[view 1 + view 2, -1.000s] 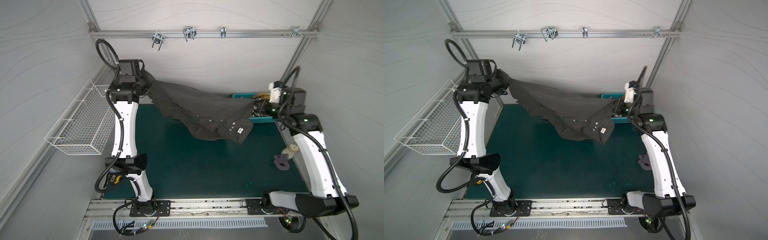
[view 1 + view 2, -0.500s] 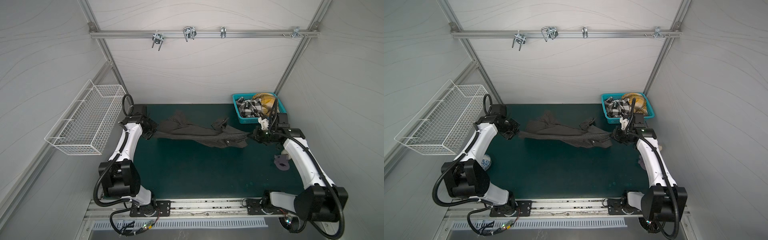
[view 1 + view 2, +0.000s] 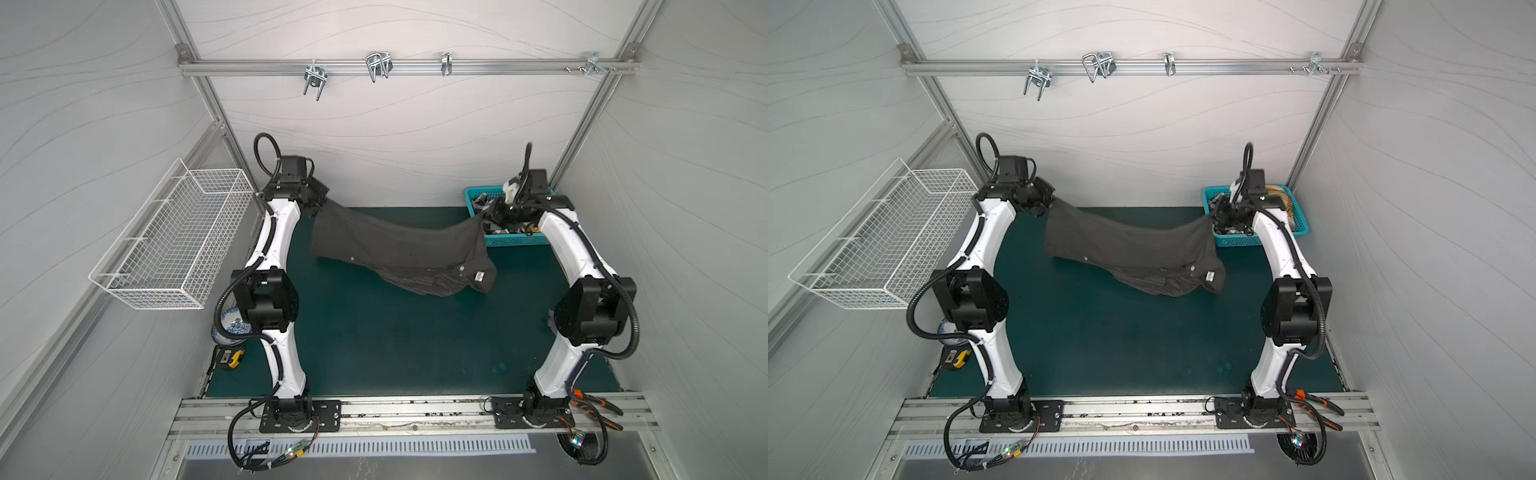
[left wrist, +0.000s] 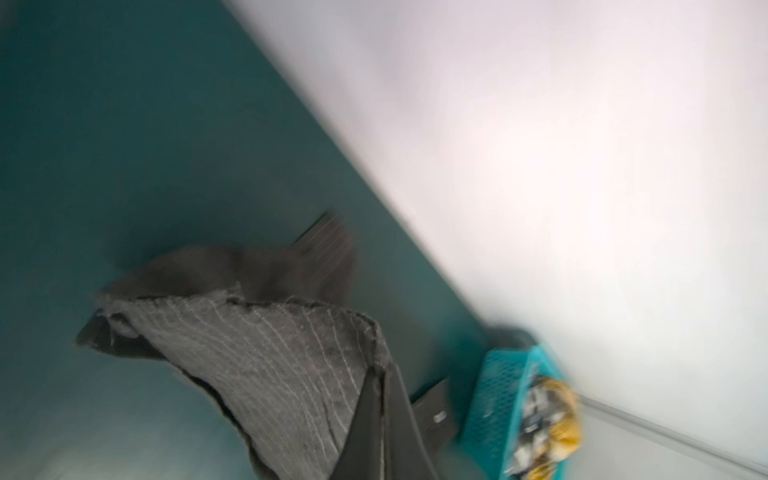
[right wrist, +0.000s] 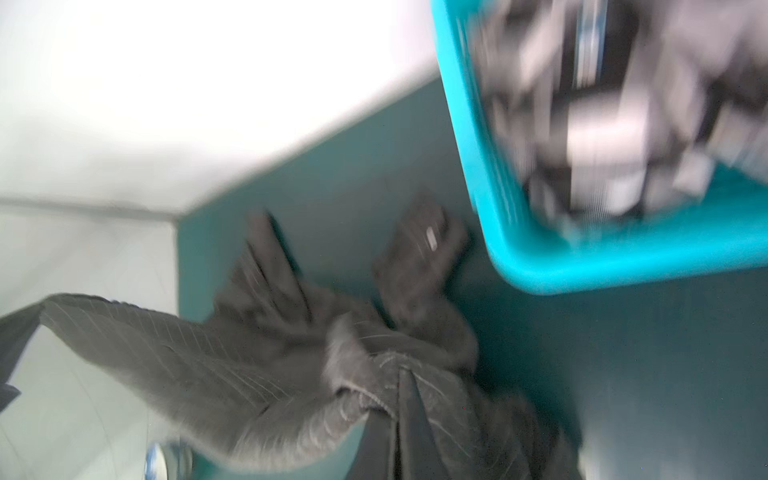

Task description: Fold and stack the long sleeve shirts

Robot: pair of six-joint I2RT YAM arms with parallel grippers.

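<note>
While the dark pinstriped shirt [image 3: 399, 249] is sagging over the desk [image 3: 395, 345], the left tool [image 3: 319, 202] and right tool [image 3: 489, 212] are pinching its ends

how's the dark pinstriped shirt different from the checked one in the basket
The dark pinstriped shirt is charcoal with thin pale lines; the checked shirt is black and white. The pinstriped one hangs stretched between the left gripper and right gripper, both shut on it; the checked one lies bunched in the teal basket, ungripped. Neither is folded yet.
</note>
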